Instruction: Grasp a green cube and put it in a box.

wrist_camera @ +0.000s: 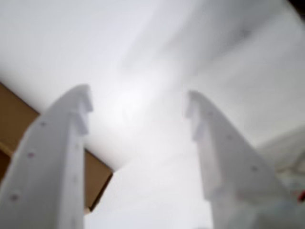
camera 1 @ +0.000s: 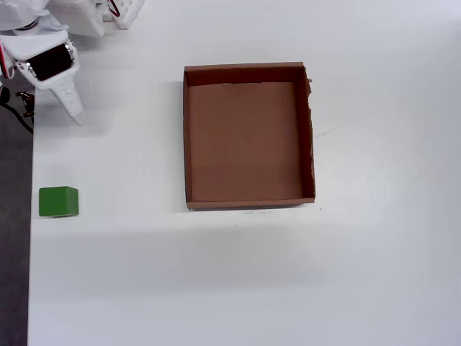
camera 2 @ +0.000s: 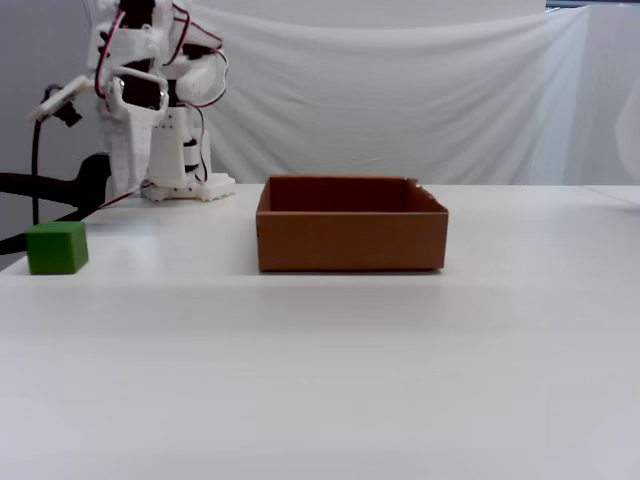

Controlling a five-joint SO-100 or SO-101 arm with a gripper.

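1. The green cube (camera 1: 58,201) sat on the white table (camera 1: 216,288), below the claw (camera 1: 74,112) in the overhead view, untouched.
2. The claw's jaws stood apart, empty.
3. The box (camera 1: 248,202) lay well right of it.

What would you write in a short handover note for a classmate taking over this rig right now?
Tool: open and empty, raised above the table near the arm's base.
Green cube: on the white table near its left edge in the overhead view, well apart from the box.
Box: empty, mid-table.
Done: nothing yet.
Left: reach the cube, grasp it, carry it over and release it in the box.
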